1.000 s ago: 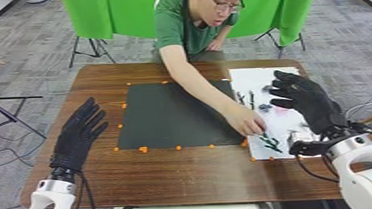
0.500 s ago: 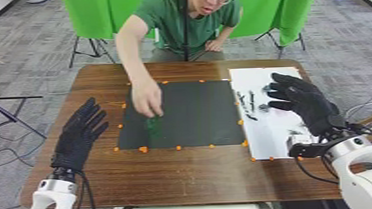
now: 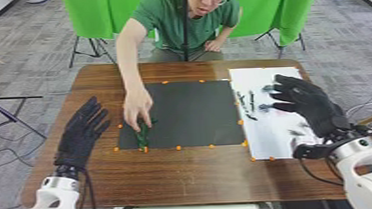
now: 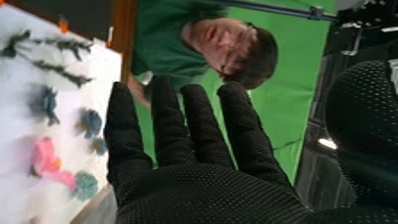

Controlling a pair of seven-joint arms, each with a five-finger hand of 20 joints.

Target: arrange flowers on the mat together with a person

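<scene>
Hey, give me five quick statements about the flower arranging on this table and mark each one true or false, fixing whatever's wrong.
1. The person's hand is at a green sprig on the left part of the dark mat. True.
2. The robot's right hand is curled round a flower. False: it is open and holds nothing.
3. The robot's left hand is to the left of the dark mat. True.
4. All the flowers lie on the dark mat. False: a pink flower lies on the white sheet.
5. The white sheet lies to the left of the dark mat in the head view. False: it lies to the right.
</scene>
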